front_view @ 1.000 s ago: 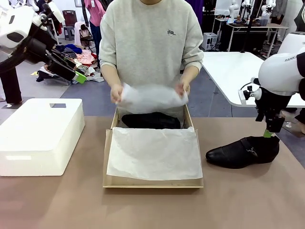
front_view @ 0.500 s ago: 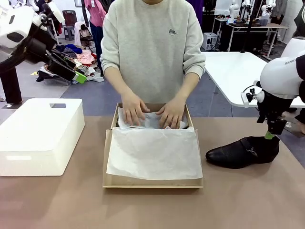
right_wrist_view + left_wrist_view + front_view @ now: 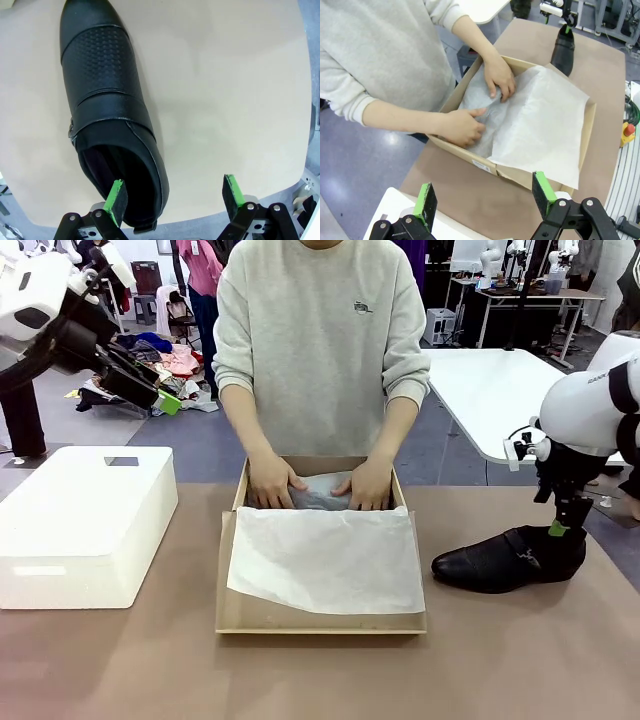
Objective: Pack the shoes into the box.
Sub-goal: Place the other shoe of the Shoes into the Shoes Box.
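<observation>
Black shoe (image 3: 508, 559) beside open box (image 3: 300, 622)

In the box (image 3: 320, 464), crumpled tissue paper (image 3: 320, 492), 1 hand (image 3: 270, 483) and the other hand (image 3: 370, 485) cover whatever lies below. In the right wrist view, the top edge cuts the toe of the shoe (image 3: 107, 95), and 1 green pad (image 3: 117, 199) of the right gripper (image 3: 172, 196) hides part of its heel.

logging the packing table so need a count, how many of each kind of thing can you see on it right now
black shoe: 1
cardboard box: 1
tissue paper sheets: 2, one spread on the flap, one pressed down inside the box
white block: 1
total: 5
</observation>
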Tool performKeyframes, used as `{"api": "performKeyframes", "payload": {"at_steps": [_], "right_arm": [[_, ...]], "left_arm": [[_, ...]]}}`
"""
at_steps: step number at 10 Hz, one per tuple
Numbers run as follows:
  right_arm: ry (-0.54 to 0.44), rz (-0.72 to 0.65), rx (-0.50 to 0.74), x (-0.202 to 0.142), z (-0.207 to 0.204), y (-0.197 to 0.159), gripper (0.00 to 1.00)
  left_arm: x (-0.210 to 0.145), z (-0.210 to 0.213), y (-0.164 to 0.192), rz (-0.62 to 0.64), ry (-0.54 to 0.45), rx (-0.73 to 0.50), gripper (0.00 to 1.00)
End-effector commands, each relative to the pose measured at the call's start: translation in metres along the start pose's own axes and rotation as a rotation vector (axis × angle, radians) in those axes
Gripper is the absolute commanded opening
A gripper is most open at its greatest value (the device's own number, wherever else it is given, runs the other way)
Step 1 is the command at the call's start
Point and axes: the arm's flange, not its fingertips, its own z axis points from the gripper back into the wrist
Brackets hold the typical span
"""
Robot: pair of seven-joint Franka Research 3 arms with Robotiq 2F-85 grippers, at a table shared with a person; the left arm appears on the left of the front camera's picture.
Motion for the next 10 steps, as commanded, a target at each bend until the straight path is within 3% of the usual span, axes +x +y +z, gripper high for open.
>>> {"api": "performKeyframes", "payload": {"at_steps": [1,10], "right_arm": [[-0.037,0.036,-0.012,-0.006,-0.007,-0.009,1.0],[-0.064,0.03,0.07,-0.006,-0.037,-0.01,1.0]], "left_arm": [[-0.001,0.0,0.002,-0.012,-0.008,-0.013,1.0],[-0.001,0.0,0.002,-0.012,-0.008,-0.013,1.0]]}}
